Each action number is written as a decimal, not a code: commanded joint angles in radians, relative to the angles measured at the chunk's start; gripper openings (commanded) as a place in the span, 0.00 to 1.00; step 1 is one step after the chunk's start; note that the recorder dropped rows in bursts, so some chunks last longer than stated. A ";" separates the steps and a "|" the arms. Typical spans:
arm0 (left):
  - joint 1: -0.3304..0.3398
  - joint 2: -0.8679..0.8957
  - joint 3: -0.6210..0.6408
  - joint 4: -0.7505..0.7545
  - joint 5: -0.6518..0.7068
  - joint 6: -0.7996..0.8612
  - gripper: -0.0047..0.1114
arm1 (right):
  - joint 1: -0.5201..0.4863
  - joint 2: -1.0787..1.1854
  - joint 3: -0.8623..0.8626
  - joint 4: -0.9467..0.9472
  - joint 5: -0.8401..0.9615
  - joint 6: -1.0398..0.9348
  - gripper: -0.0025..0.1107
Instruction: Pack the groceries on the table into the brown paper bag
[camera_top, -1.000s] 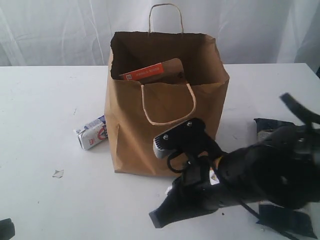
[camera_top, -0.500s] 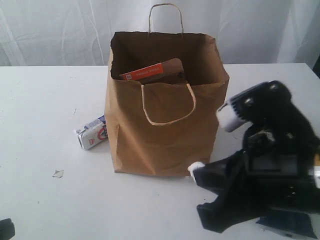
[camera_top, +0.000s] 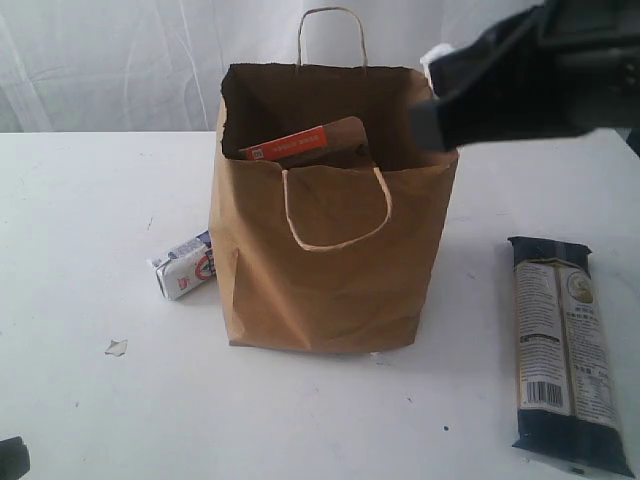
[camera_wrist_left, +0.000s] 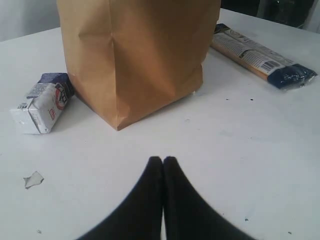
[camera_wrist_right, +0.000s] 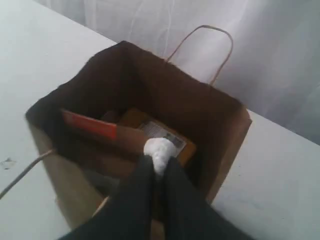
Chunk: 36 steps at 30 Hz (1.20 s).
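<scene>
From outside we see the bag (camera_top: 320, 250) standing on the counter (camera_top: 90, 400) with a pouch (camera_top: 305, 143) inside. The carton (camera_top: 185, 265) lies just left of it and the packet (camera_top: 565, 350) to its right.

In the left wrist view, our left hand (camera_wrist_left: 163, 161) is closed and empty, facing the bag's base.

In the right wrist view, our right hand (camera_wrist_right: 159, 162) hangs over the bag's mouth with its fingers together. It grips the white lump (camera_wrist_right: 160, 149).

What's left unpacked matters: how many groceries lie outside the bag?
3: small white-blue carton left of the brown paper bag, long dark-blue packet right of it, white lump in our right hand over the bag. The bag may hide others.
</scene>
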 joint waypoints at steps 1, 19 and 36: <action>-0.006 -0.005 0.002 -0.004 0.000 0.000 0.04 | -0.065 0.158 -0.100 -0.028 0.005 0.012 0.02; -0.006 -0.005 0.002 -0.004 0.000 0.000 0.04 | -0.091 0.303 -0.234 -0.025 0.072 0.022 0.55; -0.006 -0.005 0.002 -0.004 0.000 0.000 0.04 | -0.371 0.104 0.005 -0.090 0.324 0.196 0.59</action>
